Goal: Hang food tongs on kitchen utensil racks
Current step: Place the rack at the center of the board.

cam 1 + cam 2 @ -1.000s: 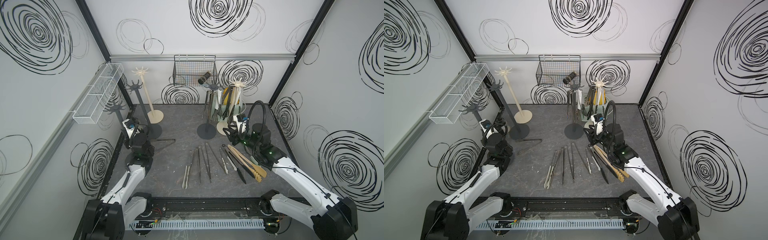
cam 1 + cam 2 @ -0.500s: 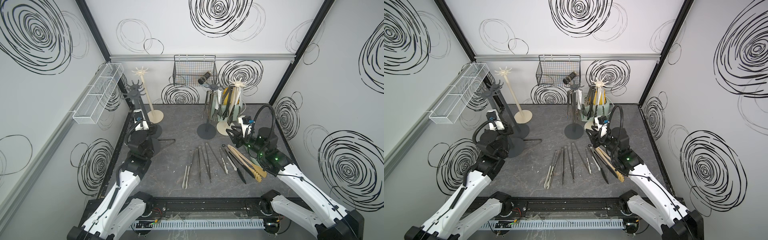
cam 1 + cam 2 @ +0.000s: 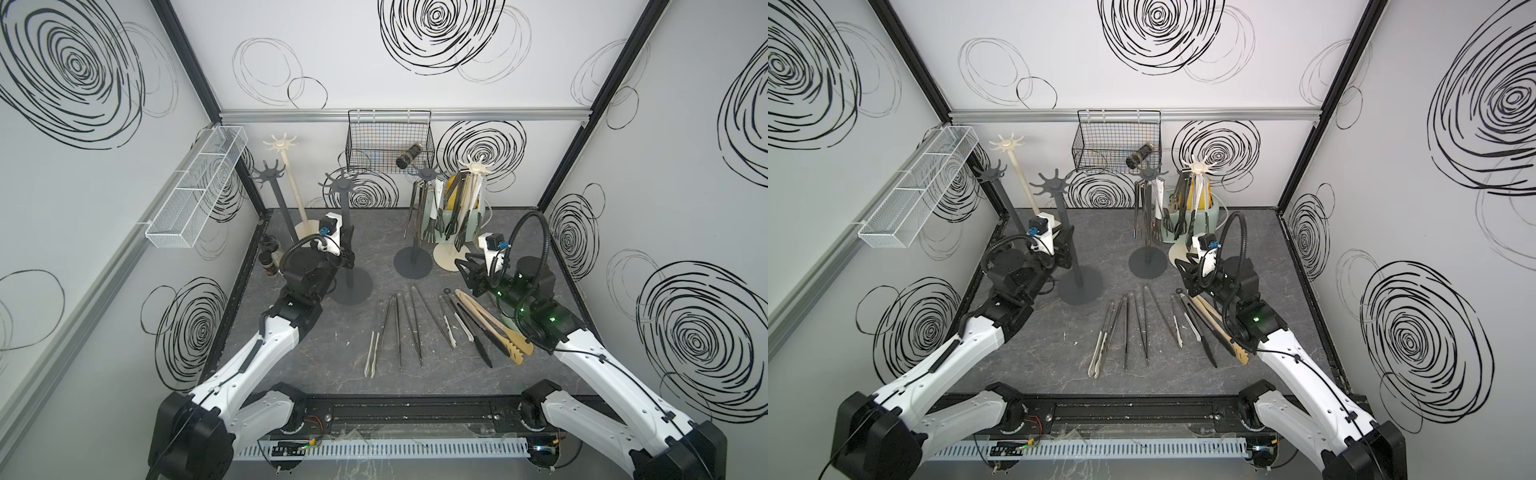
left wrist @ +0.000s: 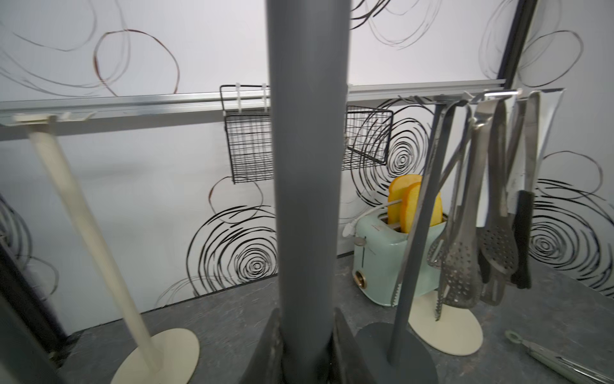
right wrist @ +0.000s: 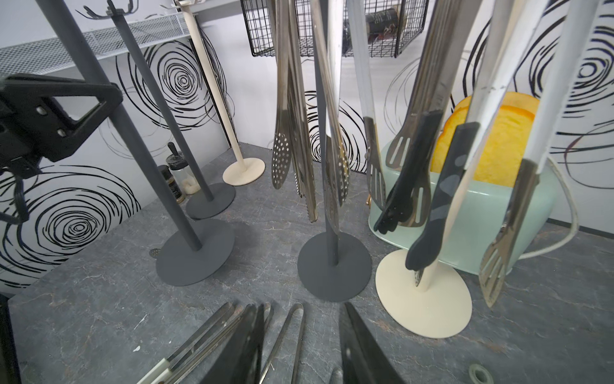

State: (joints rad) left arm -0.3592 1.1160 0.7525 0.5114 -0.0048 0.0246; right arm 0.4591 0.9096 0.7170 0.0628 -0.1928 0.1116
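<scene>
My left gripper [image 3: 347, 258] [image 4: 307, 319] is shut on the pole of a dark grey utensil rack [image 3: 344, 224] [image 3: 1068, 232]; the rack's round base [image 3: 353, 287] lies left of the loose tongs. Several slim steel, black and white food tongs [image 3: 397, 328] [image 3: 1127, 328] lie in a row on the grey table, with a beige wooden pair [image 3: 492, 326] at their right end. My right gripper [image 3: 465, 270] [image 5: 305, 306] hovers open over their far tips. More tongs hang on a dark rack [image 3: 419, 216] and a cream rack [image 3: 471, 195]. Two empty racks [image 3: 276, 199] stand back left.
A pale green toaster [image 4: 382, 266] [image 5: 481, 219] with toast stands behind the loaded racks. A black wire basket [image 3: 388, 141] holding a dark bottle hangs on the back wall. A white mesh tray [image 3: 195, 195] is on the left wall. Spice jars [image 3: 268, 259] sit by the left edge.
My left arm has carried the dark grey rack from the left wall toward the middle of the table. The right gripper has drifted slightly right, still open.
</scene>
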